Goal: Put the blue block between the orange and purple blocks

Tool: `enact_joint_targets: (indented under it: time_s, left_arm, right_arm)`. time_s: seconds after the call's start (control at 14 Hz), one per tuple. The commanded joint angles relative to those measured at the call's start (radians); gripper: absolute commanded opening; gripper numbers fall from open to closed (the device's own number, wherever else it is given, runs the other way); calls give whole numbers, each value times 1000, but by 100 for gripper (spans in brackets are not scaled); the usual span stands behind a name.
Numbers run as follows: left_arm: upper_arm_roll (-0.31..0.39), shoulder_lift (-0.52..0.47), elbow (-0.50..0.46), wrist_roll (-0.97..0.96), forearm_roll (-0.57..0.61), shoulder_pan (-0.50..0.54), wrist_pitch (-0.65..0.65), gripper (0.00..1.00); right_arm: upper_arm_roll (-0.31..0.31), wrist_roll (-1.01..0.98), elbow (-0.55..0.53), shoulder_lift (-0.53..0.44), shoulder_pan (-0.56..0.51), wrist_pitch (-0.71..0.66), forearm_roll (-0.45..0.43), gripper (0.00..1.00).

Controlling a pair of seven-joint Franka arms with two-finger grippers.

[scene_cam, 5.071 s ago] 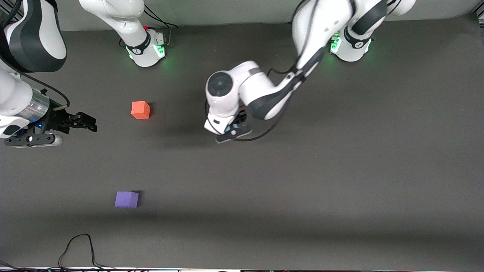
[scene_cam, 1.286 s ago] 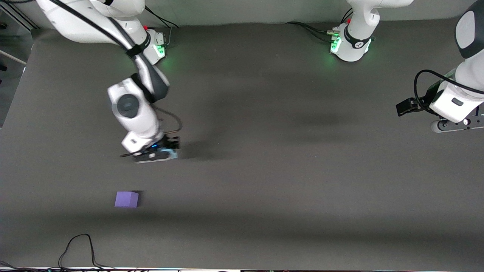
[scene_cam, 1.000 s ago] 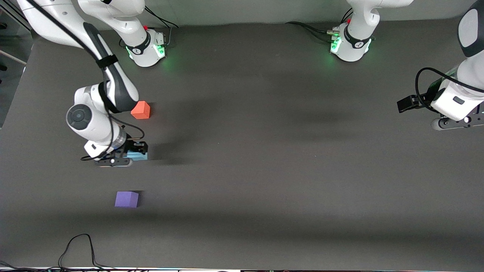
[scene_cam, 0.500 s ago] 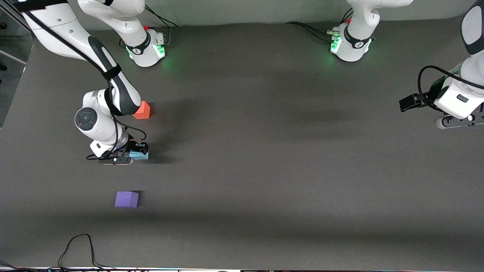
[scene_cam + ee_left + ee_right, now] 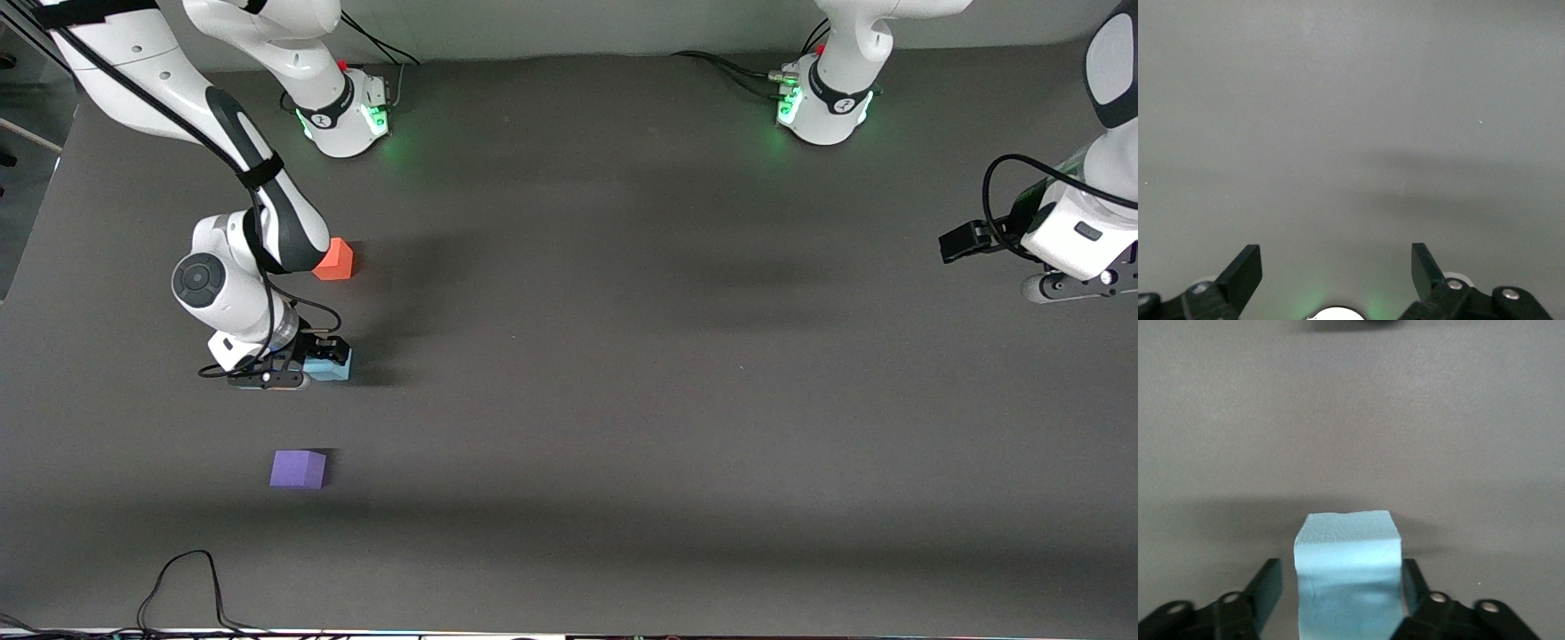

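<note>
- Reaching down from its base, the right arm bends at the elbow over the orange block (image 5: 335,260), wrist pointing at the table (image 5: 622,373).
- Right gripper (image 5: 313,360) sits low around the blue block (image 5: 333,364); in the right wrist view its left finger stands slightly off the block's side, with a thin gap, and the right one is against the block.
- Blue block lies between the orange block and the purple block (image 5: 298,468), nearer the front camera than orange, farther than purple.
- Left arm waits at its own end of the table, left gripper (image 5: 1336,267) spread wide over bare surface.
</note>
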Motion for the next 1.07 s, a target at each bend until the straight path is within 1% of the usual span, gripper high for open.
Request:
enact_joint_targets:
  time_s: [0.0,0.07,0.14,0.29,0.43,0.57,0.64,0.86,1.0]
  left_arm:
    - [-3,-16,8,-4,-4,3,-23,100]
    - [-3,-16,8,-4,-4,3,-21,100]
    - [-3,-16,8,-4,-4,3,-23,100]
    - [-3,-16,8,-4,-4,3,-18,100]
    - [-3,-17,11,-4,-4,3,-17,100]
    - [-4,-25,11,-10,-4,2,-13,100]
    - [-7,-29,11,-16,-4,2,-10,100]
    - [-7,-43,11,-18,-4,0,-3,100]
    - [-7,-48,20,-18,-4,2,0,100]
  right_arm:
    - [-10,-19,5,-100,12,-77,28,100]
    - [-8,-18,23,-149,12,-138,28,100]
    - [-2,-18,55,-201,15,-230,28,100]
    - [7,-15,155,-294,17,-443,37,100]
    - [23,-15,270,-351,17,-627,53,100]
    - [32,-16,366,-394,17,-773,112,100]
    - [32,-18,393,-419,17,-818,130,100]
    - [32,-21,405,-505,17,-869,136,100]
    - [27,-76,428,-520,15,-897,136,100]
